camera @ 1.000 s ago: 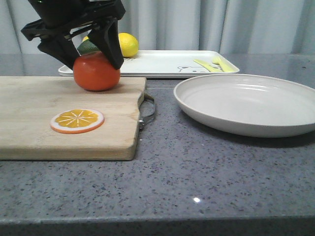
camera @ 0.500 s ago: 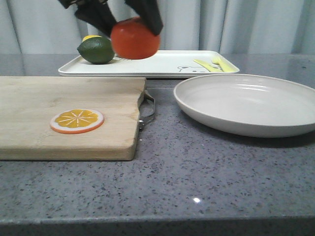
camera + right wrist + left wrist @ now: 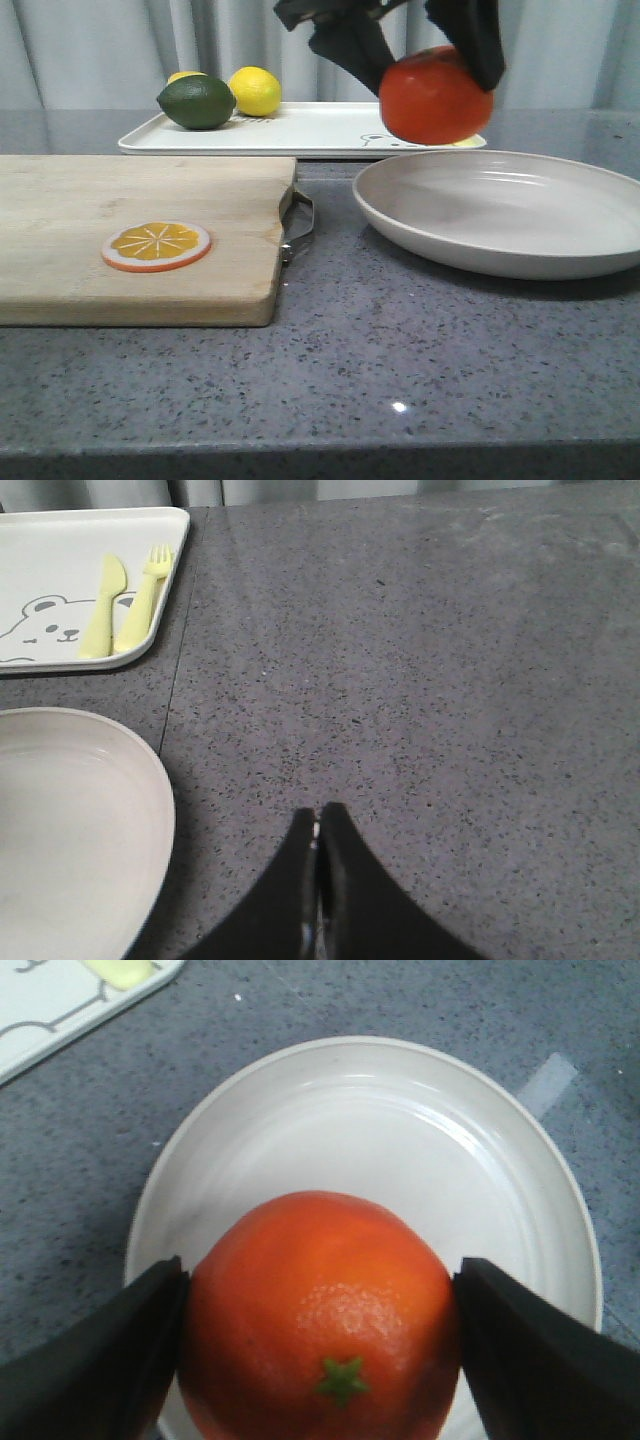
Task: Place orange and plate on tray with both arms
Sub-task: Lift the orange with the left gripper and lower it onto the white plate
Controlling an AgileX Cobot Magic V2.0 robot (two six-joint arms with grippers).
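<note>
The left end effector (image 3: 425,50) pinches the orange (image 3: 435,95) above the plate (image 3: 500,215), avocado (image 3: 196,102) and lemon (image 3: 254,91) on the tray (image 3: 320,130).

It looks like a kitchen setting: a grey speckled stone countertop (image 3: 400,350), a wooden cutting board (image 3: 140,230), a tray (image 3: 320,128) with child cutlery (image 3: 120,605), and grey curtains (image 3: 120,50) behind.

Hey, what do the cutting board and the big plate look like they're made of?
The cutting board looks like pale unfinished wood: visible grain, matte surface, with a metal handle loop. The plate looks like off-white ceramic or melamine; its soft sheen and smooth raised rim leave it open.
</note>
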